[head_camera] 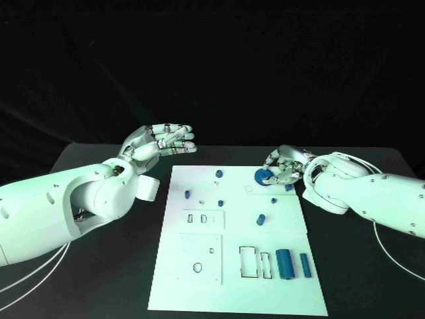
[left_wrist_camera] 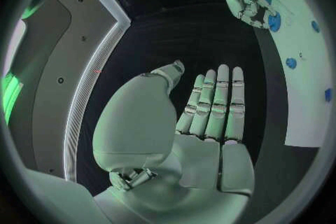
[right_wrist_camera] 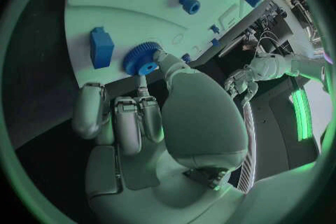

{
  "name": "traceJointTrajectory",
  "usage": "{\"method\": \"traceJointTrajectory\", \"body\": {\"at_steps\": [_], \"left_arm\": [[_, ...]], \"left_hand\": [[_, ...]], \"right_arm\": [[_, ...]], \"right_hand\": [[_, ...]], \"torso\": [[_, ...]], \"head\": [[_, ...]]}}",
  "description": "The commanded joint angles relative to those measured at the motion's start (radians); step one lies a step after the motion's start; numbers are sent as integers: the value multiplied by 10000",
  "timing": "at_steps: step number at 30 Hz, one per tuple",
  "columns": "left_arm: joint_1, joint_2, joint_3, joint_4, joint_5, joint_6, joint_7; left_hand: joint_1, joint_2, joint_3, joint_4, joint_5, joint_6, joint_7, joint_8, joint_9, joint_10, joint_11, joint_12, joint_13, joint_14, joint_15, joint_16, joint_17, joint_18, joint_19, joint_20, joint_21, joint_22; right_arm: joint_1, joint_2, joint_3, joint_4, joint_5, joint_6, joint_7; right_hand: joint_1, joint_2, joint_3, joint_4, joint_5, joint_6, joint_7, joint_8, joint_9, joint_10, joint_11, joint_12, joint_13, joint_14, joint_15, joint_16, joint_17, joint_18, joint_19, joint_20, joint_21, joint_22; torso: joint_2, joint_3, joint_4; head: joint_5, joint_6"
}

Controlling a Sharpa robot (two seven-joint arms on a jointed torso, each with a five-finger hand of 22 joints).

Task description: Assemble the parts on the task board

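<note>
One blue gear (right_wrist_camera: 142,59) pinched in right hand (head_camera: 282,167) fingers (right_wrist_camera: 167,63) — seemingly over task board (head_camera: 234,279).

White arms (head_camera: 50,206); silver hands (head_camera: 165,141)

No text, label, brand, number or sign can be read anywhere in these pictures. The task board (head_camera: 236,266) carries only black outlines of slots and small holes, with no lettering or figures beside them. The blue parts, among them the gear (right_wrist_camera: 142,59), bear no markings, and the white arms show no legible print.
</note>
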Motion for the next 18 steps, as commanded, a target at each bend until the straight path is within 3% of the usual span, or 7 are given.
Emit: {"method": "traceJointTrajectory", "body": {"at_steps": [1,8,18], "left_arm": [[4,7,6,25,6,190,41],[4,4,6,19,5,202,31],[4,49,6,-33,5,214,32]], "left_hand": [[9,49,-41,-24,-3,-78,351,-49,-14,-57,38,-63,14,-59,-8,-47,9,45,-40,-2,-52,-17],[9,49,-41,-24,-3,-78,351,-49,-14,-57,38,-63,14,-59,-8,-47,9,45,-40,-2,-52,-17],[4,55,-48,-21,-4,-80,352,-50,-12,-59,40,-65,17,-63,-6,-46,19,47,-42,2,-56,-17]], "right_arm": [[-44,23,-22,-29,-243,137,-62],[-69,36,-23,-8,-475,-49,-8],[5,-56,-9,495,-1265,-701,-158]], "right_hand": [[197,-9,501,-104,47,182,-8,95,-57,674,70,46,1916,957,59,54,2162,-162,45,-10,57,49],[217,-114,1489,-346,32,547,-93,257,-117,667,-3,23,1904,957,-14,54,2164,-165,35,-70,75,126],[-82,-275,1788,-359,6,698,-147,310,-133,677,-49,24,1913,959,-52,57,2173,-172,50,-102,96,189]], "torso": [[2,4,0],[-12,4,-11],[-26,5,-4]], "head": [[-2,-13],[8,-25],[-9,7]]}}
